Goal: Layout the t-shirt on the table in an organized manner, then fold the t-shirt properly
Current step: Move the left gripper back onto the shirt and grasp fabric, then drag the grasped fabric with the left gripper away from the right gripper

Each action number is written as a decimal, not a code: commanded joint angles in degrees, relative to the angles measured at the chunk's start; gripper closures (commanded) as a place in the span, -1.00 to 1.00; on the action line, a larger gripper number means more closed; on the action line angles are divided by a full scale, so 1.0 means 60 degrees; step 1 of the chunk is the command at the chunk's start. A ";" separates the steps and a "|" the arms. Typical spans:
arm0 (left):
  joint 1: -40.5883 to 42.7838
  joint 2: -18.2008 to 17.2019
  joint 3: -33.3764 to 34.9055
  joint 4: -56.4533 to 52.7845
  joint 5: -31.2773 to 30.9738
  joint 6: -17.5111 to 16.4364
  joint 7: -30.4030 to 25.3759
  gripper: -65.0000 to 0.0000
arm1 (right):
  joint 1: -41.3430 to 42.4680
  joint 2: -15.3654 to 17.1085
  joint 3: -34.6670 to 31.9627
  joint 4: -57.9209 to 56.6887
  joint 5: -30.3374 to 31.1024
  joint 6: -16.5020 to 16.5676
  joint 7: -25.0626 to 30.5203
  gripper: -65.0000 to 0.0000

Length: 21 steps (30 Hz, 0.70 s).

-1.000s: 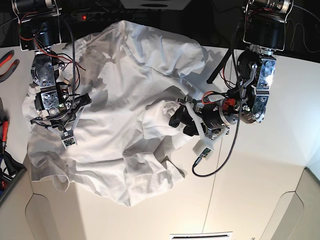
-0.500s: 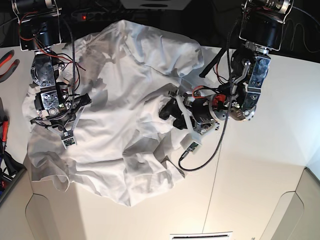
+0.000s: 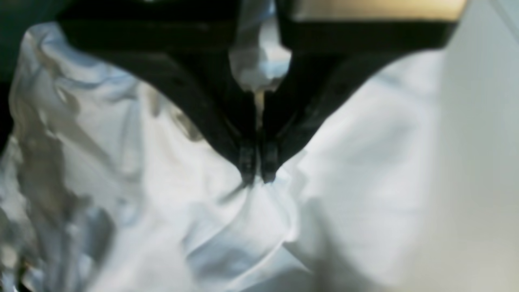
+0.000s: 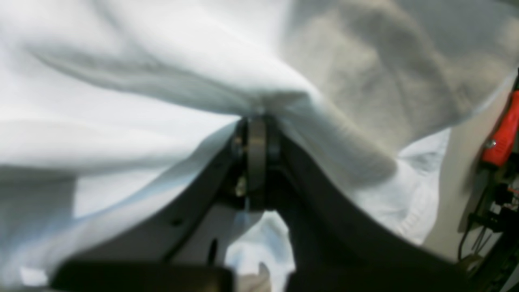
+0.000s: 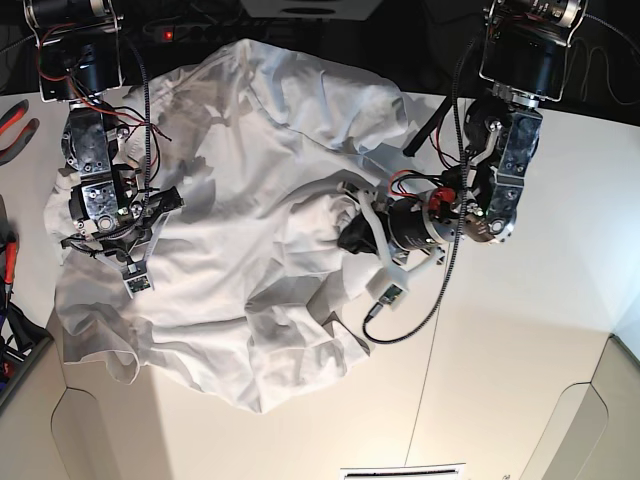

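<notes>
While both hands pinch the t-shirt [image 5: 240, 200], laying out is underway. Next, the left hand [image 3: 257, 176] and right hand [image 4: 256, 121] should draw apart over the table [image 5: 520, 330].

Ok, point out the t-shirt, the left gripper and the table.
t-shirt [image 5: 230, 180], base view, wrinkled middle of the cloth.
left gripper [image 3: 258, 178], left wrist view, between the closed fingertips pinching cloth.
table [image 5: 520, 340], base view, bare top beside the shirt.
</notes>
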 commanded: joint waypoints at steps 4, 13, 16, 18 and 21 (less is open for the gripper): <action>-0.0208 -0.0346 -0.1617 0.0452 -0.0204 -0.0069 -0.0029 1.00 | -0.0149 -0.0036 -0.0051 -0.0128 0.0506 0.0386 -0.0532 1.00; -0.0106 -0.1683 -0.4360 0.0543 -0.0798 -0.0237 0.0521 1.00 | -0.0146 -0.0036 -0.0051 -0.0128 0.0499 0.0386 -0.0539 1.00; 0.0109 -0.2044 -0.4809 0.0543 -0.0801 -0.0237 0.1024 1.00 | -0.0149 -0.0036 -0.0051 -0.0128 0.0459 0.0386 -0.0572 1.00; 0.0390 -0.2269 -0.4965 0.0543 -0.0805 -0.0237 0.1180 1.00 | -0.0149 -0.0036 -0.0051 -0.0128 0.0463 0.0386 -0.0572 1.00; 0.0951 -0.2535 -0.5005 0.0543 -0.0805 -0.0244 0.1486 1.00 | -0.0149 -0.0036 -0.0051 -0.0128 0.0433 0.0386 -0.0576 1.00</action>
